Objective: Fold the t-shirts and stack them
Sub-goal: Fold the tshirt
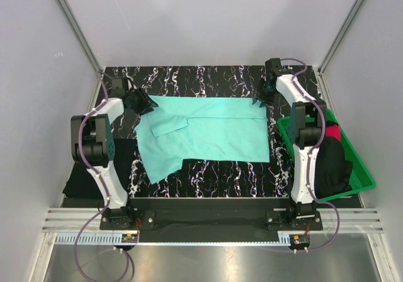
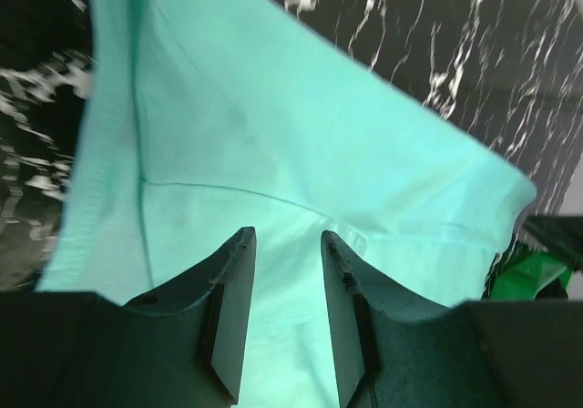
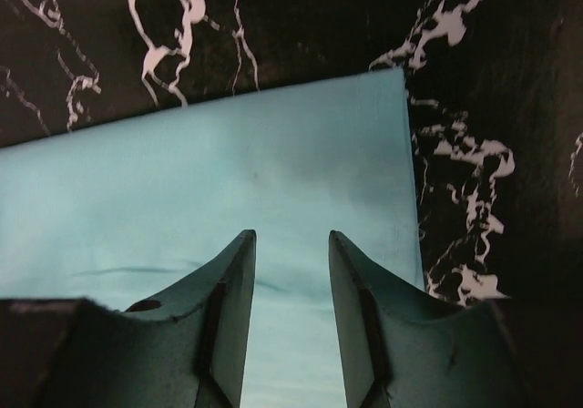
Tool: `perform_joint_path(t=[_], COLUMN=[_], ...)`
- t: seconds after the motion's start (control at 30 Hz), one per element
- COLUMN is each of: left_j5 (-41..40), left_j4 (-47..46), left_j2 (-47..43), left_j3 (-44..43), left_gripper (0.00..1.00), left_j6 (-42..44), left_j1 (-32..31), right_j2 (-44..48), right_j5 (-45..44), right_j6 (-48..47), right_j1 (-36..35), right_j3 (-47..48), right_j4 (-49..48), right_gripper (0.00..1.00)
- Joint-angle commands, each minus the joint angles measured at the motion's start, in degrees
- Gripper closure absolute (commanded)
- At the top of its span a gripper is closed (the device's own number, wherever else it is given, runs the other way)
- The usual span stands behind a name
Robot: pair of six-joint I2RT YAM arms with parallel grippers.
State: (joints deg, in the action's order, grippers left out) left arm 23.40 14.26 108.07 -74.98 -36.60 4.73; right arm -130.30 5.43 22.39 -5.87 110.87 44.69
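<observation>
A turquoise-mint t-shirt (image 1: pixel 208 131) lies spread flat on the black marbled mat (image 1: pixel 214 169), with one sleeve folded in at its left. My left gripper (image 1: pixel 140 102) is open over the shirt's far left corner. In the left wrist view the gripper (image 2: pixel 287 235) hangs over the cloth (image 2: pixel 273 135). My right gripper (image 1: pixel 261 99) is open over the far right corner. In the right wrist view the gripper (image 3: pixel 291 235) is above the shirt (image 3: pixel 228 171), near its straight edge. A black t-shirt (image 1: pixel 334 165) and a red-pink one (image 1: pixel 332 133) lie in the tray.
The green plastic tray (image 1: pixel 366 182) stands at the right edge of the mat, and part of it shows in the left wrist view (image 2: pixel 528 271). A dark black cloth (image 1: pixel 85 175) lies on the mat's front left part. White walls enclose the table.
</observation>
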Motion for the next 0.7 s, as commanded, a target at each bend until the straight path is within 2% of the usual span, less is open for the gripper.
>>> perform_joint_path(t=[0.0,0.2,0.27,0.5,0.6,0.67], left_j5=[5.3,2.1,1.7,-0.3,-0.9,-2.3], left_j4=[-3.0,5.9,9.7,9.8,9.9,10.6], left_j2=[5.5,15.0,15.2,2.0,-2.8,-9.2], left_j3=[-1.6,-12.3,-14.5,-8.2,-4.2,1.4], left_gripper=[0.6,0.6,0.58,0.52,0.52,0.52], left_j6=[-0.8,2.4,4.2,3.6,3.0,2.4], left_j1=[-0.9,-0.3,-0.2,-3.6,-4.5,-4.4], right_j2=[-3.5,-10.6,-10.9,-4.3,-0.1,5.2], right_j5=[-4.7,-5.1,-6.2,-5.6,-1.7,1.1], right_j6=[-0.5,-3.6,-3.8,-3.4,-3.8,-3.8], right_j1=[0.4,0.7,0.8,0.7,0.7,0.7], right_j3=[5.5,14.5,17.2,17.8,15.0,8.8], right_j4=[-0.4,1.4,3.6,9.2,11.9,13.2], right_gripper=[0.55,0.56,0.56,0.53,0.53,0.54])
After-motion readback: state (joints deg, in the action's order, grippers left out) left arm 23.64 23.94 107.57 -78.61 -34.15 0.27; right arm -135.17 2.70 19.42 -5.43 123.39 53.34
